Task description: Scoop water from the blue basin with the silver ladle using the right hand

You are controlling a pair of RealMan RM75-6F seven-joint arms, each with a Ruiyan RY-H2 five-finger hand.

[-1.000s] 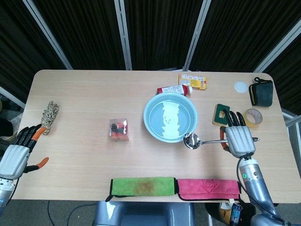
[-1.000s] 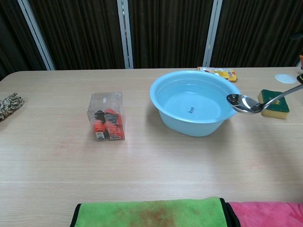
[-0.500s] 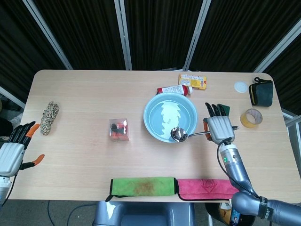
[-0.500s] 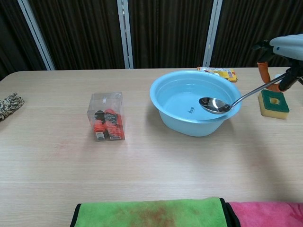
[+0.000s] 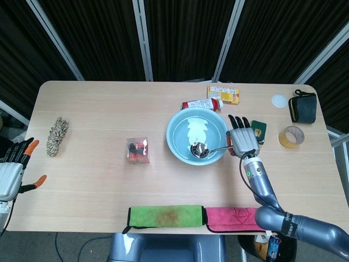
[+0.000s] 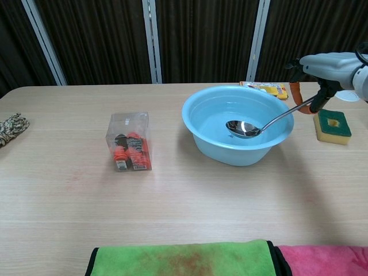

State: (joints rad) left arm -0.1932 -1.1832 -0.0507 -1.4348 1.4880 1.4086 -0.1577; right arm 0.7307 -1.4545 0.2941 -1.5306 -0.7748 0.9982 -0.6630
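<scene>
Right now your right hand (image 6: 322,68) grips the handle end of the long silver metal ladle (image 6: 261,122), whose bowl sits low inside the round light-blue plastic basin (image 5: 177,144) of water at mid-table. Your left hand (image 5: 12,172) hangs past the table's left edge, fingers spread, holding nothing.

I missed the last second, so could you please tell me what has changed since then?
The right hand, holding the silver ladle, moved left, bringing its bowl from beside the blue basin to inside it. The left hand drifted slightly left. Everything else stayed put.
</scene>
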